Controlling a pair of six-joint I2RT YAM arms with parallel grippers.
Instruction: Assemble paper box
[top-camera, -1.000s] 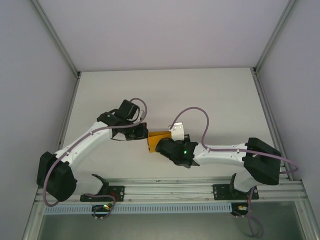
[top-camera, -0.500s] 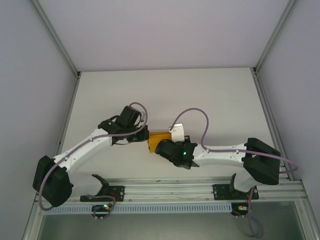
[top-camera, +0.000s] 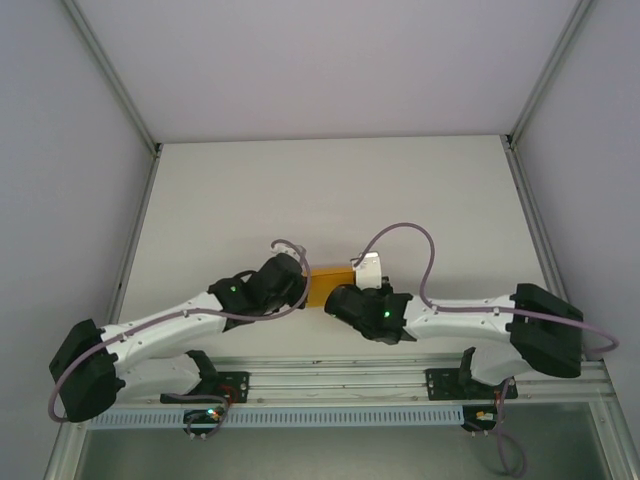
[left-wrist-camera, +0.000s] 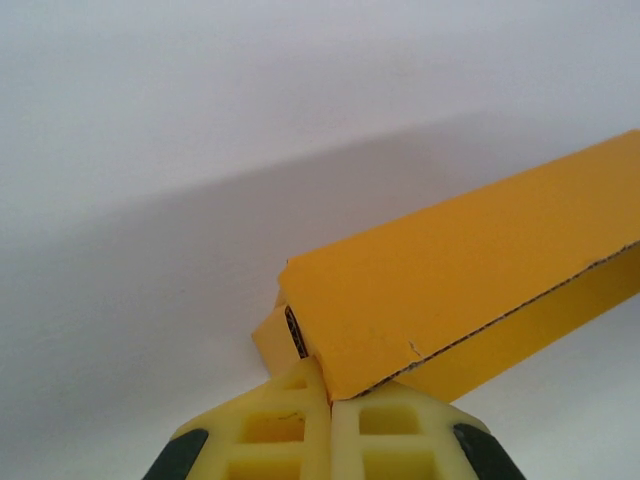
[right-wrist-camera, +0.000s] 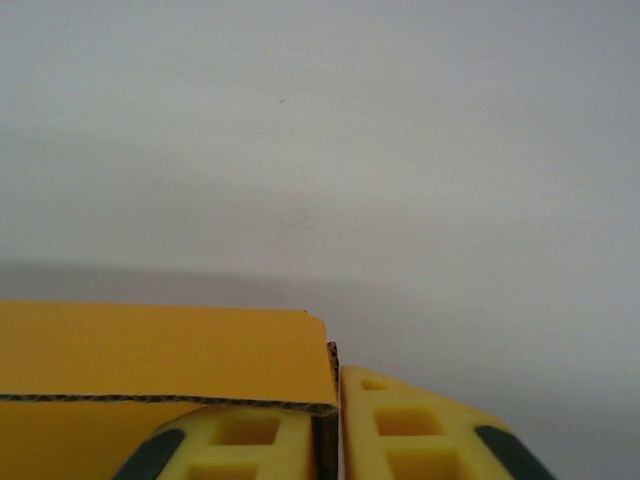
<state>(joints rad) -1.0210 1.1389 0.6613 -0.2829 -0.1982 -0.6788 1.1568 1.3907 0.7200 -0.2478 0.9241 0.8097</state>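
Where the left end effector (left-wrist-camera: 328, 388) pinches, the paper box (left-wrist-camera: 450, 290) is plain orange.

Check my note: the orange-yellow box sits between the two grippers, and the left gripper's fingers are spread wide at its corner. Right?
Not quite: the left gripper has its fingers pinched shut on the corner of the paper box, as the left wrist view shows. The box does sit between it and the right gripper.

You see the box (top-camera: 330, 284) between the left gripper (top-camera: 301, 287) and right gripper (top-camera: 337, 297), touching both, near the front of the table (top-camera: 300, 190).
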